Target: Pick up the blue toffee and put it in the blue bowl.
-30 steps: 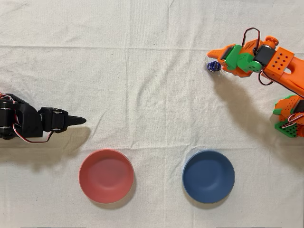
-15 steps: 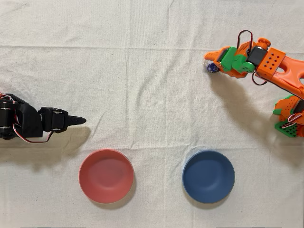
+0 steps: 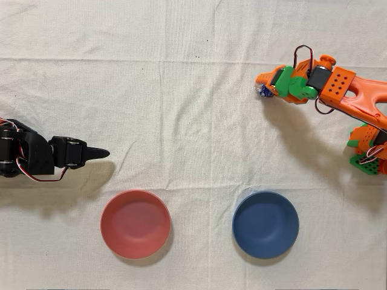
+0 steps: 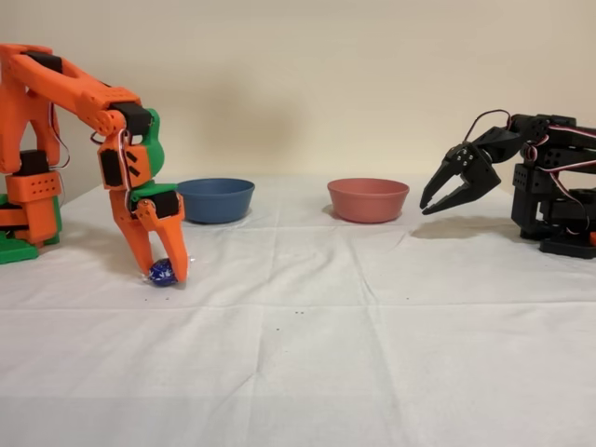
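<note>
The blue toffee (image 4: 162,272) is a small shiny dark-blue ball between the open tips of my orange gripper (image 4: 165,277), low at the white cloth. From above, the gripper (image 3: 262,88) points left at the right side of the table. The toffee (image 3: 263,92) peeks out under its fingers, mostly covered. The gripper is still open around the toffee. The blue bowl (image 3: 265,225) sits at the front, well below the gripper in the overhead view. In the fixed view the blue bowl (image 4: 215,199) stands behind and to the right of the gripper.
A salmon-red bowl (image 3: 135,223) sits to the left of the blue bowl in the overhead view. The idle black arm (image 3: 54,156) rests at the left edge there. The white cloth (image 3: 193,121) has shallow creases.
The gripper has slid slightly left and its fingers have closed only a little around the toffee, which now shows less from above. Bowls and black arm have not moved.
</note>
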`<action>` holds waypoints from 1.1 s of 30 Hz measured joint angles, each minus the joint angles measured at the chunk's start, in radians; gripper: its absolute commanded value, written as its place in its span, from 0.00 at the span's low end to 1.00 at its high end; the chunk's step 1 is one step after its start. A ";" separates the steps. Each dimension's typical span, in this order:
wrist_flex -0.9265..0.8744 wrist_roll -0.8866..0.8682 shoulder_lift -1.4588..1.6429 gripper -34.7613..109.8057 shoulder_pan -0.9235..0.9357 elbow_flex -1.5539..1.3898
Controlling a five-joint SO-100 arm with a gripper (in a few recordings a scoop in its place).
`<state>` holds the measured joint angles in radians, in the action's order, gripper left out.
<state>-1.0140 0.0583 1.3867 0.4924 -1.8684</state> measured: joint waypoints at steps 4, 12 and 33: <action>0.000 0.021 0.000 0.40 0.000 0.000; 0.008 0.057 -0.002 0.36 0.002 0.002; -0.031 0.167 0.081 0.36 0.006 -0.046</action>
<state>-1.0446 0.2255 1.4680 0.4985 -1.9144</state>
